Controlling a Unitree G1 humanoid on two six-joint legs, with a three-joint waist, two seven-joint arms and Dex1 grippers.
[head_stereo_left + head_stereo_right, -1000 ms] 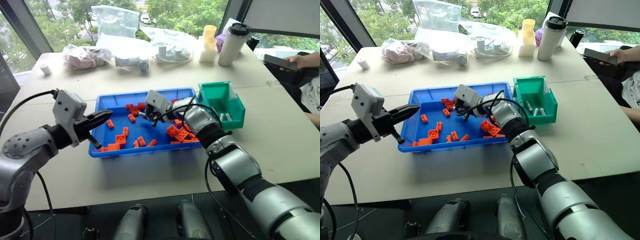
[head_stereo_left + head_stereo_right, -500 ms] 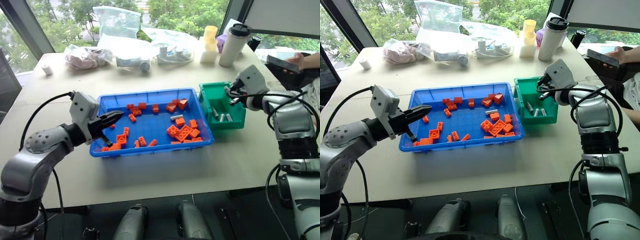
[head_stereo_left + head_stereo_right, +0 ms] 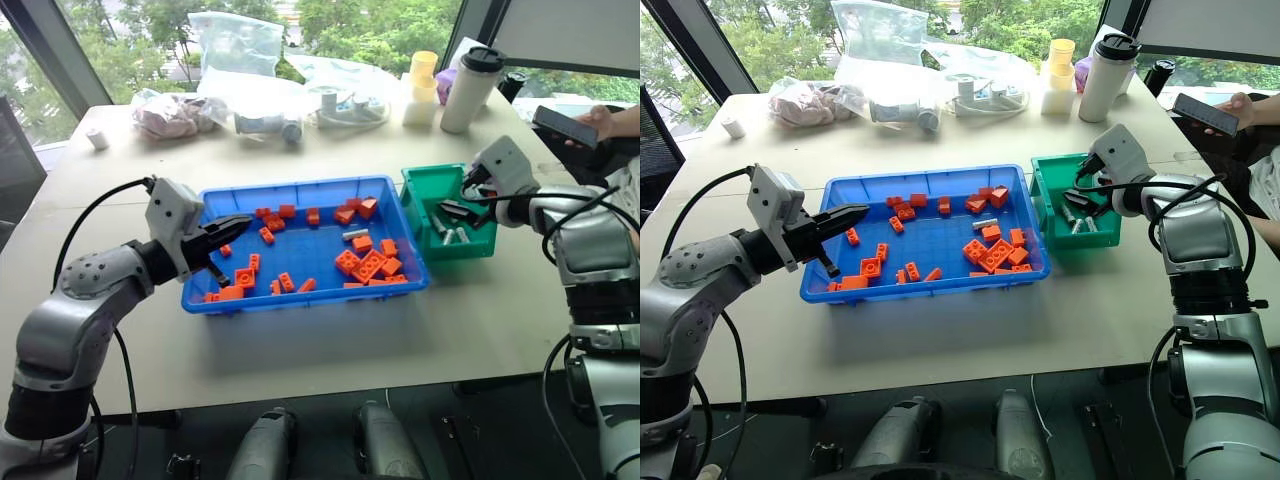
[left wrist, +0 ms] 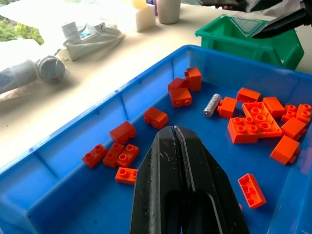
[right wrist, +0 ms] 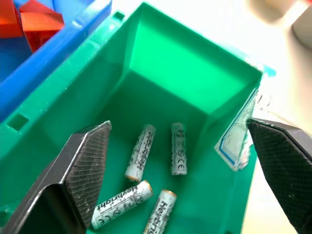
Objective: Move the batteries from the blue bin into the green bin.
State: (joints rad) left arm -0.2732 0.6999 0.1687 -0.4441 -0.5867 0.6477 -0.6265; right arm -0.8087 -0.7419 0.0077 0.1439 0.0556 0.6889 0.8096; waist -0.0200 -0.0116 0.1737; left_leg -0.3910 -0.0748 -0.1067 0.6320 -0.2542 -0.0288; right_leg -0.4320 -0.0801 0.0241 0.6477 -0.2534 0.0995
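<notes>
Spanning the scene, the pale table [image 3: 300, 340] carries everything, with plastic bags [image 3: 240, 45] and a white tumbler [image 3: 466, 88] along its far edge. At its middle sits the blue bin [image 3: 300, 190], strewn with orange bricks [image 3: 365, 265]; one battery [image 4: 211, 105] lies on the bin's floor among the bricks, toward the end nearest the green bin. The green bin [image 3: 425, 178] stands just beside the blue bin's right end. Four batteries [image 5: 140, 152] lie loose on its floor, two side by side and two nearer the wrist camera.

Over the green bin hangs the right gripper [image 3: 1086, 197], its two fingers [image 5: 90, 156] spread wide and empty. Above the blue bin's left end the left gripper [image 3: 228, 224] points toward the bricks, its fingers [image 4: 168, 165] pressed together with nothing between them. At the table's far right a person's hand [image 3: 603, 122] holds a phone [image 3: 562, 126].
</notes>
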